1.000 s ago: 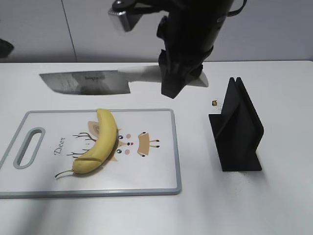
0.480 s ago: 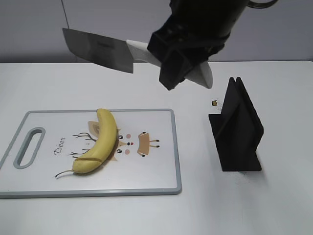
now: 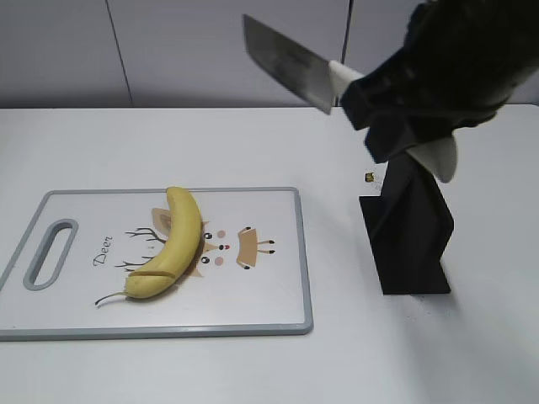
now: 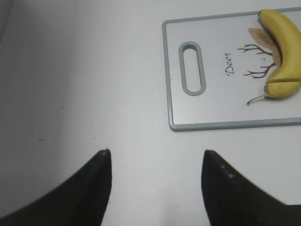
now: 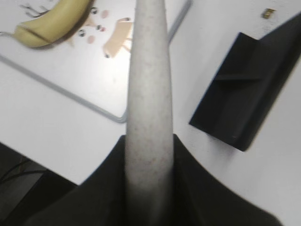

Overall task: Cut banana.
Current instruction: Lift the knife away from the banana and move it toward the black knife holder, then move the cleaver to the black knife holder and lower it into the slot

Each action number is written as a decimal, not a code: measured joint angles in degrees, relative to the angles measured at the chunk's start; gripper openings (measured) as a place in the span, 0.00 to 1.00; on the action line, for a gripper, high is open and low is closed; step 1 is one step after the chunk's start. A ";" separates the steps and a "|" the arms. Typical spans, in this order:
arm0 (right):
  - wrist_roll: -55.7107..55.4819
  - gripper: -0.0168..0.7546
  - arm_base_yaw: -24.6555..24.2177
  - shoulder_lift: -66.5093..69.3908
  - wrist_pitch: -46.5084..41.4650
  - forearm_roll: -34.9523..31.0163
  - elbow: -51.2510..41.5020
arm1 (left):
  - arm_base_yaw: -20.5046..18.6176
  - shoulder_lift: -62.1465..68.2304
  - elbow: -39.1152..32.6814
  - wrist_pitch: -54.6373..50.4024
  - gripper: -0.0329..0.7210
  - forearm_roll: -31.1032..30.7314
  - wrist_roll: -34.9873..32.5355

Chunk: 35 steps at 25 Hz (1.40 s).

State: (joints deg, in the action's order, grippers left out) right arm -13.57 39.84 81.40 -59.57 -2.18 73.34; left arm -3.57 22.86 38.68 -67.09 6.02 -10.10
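The yellow banana (image 3: 173,244) lies on the white cutting board (image 3: 261,295), with a cut line near its stem end; it also shows in the left wrist view (image 4: 284,52) and the right wrist view (image 5: 51,23). My right gripper (image 3: 396,118) is shut on the white handle of a cleaver knife (image 3: 286,63), held high in the air above the black knife stand (image 3: 408,227), blade pointing up-left. The handle (image 5: 148,94) runs down the middle of the right wrist view. My left gripper (image 4: 155,157) is open and empty over bare table left of the board.
The cutting board (image 4: 211,108) has a grey rim, a handle slot (image 4: 192,68) and a deer print. A small brown crumb (image 3: 369,177) lies by the stand. The stand also shows in the right wrist view (image 5: 244,99).
My right gripper has lifted the knife up from behind the board and carried it right, to above the knife stand. The banana has not moved.
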 joint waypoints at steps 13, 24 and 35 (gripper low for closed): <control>-11.55 0.23 -8.51 -14.17 4.59 7.88 -15.31 | 0.00 -23.10 -9.42 0.29 0.82 -1.92 0.40; -21.33 0.23 -9.12 -16.34 14.85 8.03 -26.49 | 0.00 -23.20 -11.08 4.54 0.82 -2.16 0.46; -27.07 0.23 -9.12 -11.65 21.94 14.07 -29.24 | 0.00 -23.20 -11.10 4.54 0.82 -2.16 0.46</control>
State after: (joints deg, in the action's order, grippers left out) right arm -40.64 30.72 69.75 -37.63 11.89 44.10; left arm -3.57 -0.34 27.59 -62.56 3.85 -9.65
